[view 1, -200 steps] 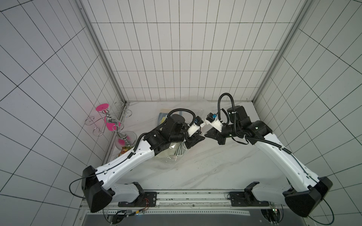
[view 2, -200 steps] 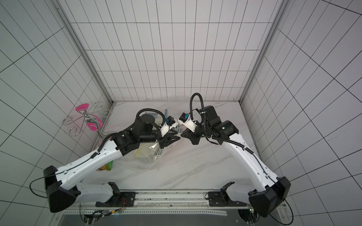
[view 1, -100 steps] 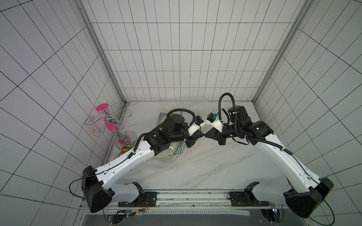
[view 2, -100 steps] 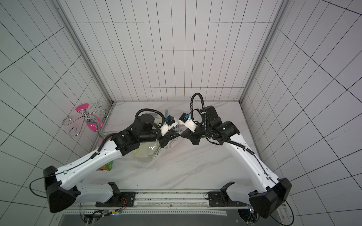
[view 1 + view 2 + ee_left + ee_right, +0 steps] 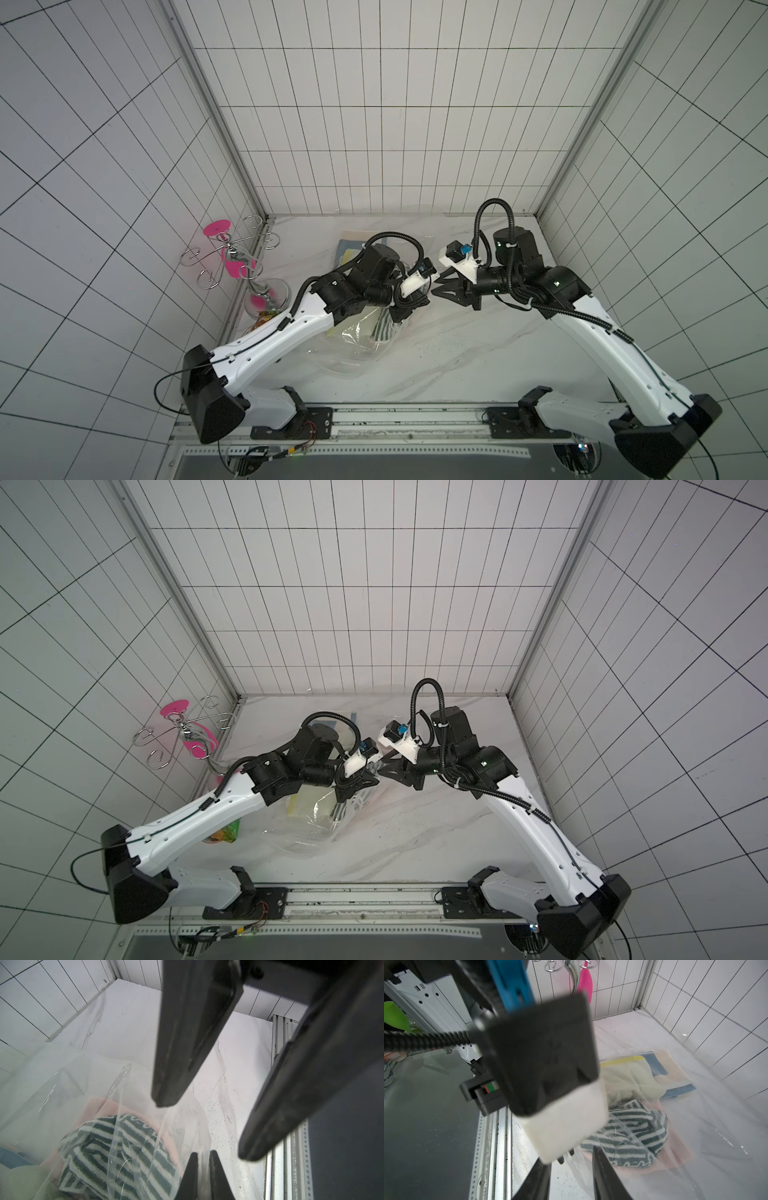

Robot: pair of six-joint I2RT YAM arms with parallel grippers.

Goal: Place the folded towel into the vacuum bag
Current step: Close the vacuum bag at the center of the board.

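While left jaws pinch vacuum bag, mouth apparently rightward, towel inside

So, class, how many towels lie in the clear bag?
3: striped towel, pale green towel beside it, pink towel under the striped one. A blue-peach piece may be another.

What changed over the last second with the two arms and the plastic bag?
The left fingers closed on the edge of the vacuum bag and took hold of it. The right fingers, shut a second ago, have spread apart and seem to be letting the plastic go. Both arms barely shifted, and the striped towel lies under the bag's plastic as before.
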